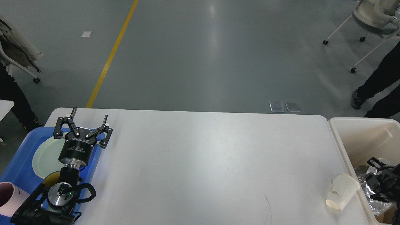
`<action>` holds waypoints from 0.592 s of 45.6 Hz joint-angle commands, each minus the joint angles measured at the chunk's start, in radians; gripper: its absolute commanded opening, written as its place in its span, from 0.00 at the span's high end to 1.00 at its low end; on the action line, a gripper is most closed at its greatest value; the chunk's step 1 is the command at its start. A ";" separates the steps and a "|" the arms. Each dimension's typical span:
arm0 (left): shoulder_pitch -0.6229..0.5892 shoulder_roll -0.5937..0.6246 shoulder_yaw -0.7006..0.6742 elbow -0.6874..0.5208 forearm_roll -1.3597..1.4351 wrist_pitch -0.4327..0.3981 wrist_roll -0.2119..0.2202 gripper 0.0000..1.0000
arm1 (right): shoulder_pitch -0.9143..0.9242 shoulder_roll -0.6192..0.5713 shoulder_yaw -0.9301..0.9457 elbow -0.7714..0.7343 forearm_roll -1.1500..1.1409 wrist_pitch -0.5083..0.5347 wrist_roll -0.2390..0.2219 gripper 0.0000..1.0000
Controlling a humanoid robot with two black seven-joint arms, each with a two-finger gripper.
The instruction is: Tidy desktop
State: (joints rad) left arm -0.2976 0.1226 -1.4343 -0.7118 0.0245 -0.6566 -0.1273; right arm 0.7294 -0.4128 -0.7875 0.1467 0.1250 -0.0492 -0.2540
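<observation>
Desktop is bare except one paper cup, tipped over near its right edge, mouth pointing up-right. Bin sits just right of it. My right gripper is over the bin, closest to the cup; can't tell its jaw state. Left gripper is spread wide, empty, far off over the tray.
</observation>
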 commanded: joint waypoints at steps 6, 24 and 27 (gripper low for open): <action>0.000 0.000 0.000 0.000 0.000 0.000 0.000 0.03 | 0.355 -0.126 -0.153 0.393 -0.102 0.121 -0.004 0.00; 0.000 0.000 0.000 0.000 0.000 -0.001 0.000 0.03 | 1.154 -0.057 -0.515 0.918 -0.110 0.598 -0.011 0.00; 0.000 0.000 0.000 0.000 0.000 0.000 0.000 0.03 | 1.295 -0.021 -0.562 1.017 -0.110 0.661 -0.011 0.00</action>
State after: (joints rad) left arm -0.2977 0.1226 -1.4343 -0.7118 0.0246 -0.6566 -0.1273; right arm 1.7977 -0.4832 -1.2781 1.0119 0.0119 0.5162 -0.2655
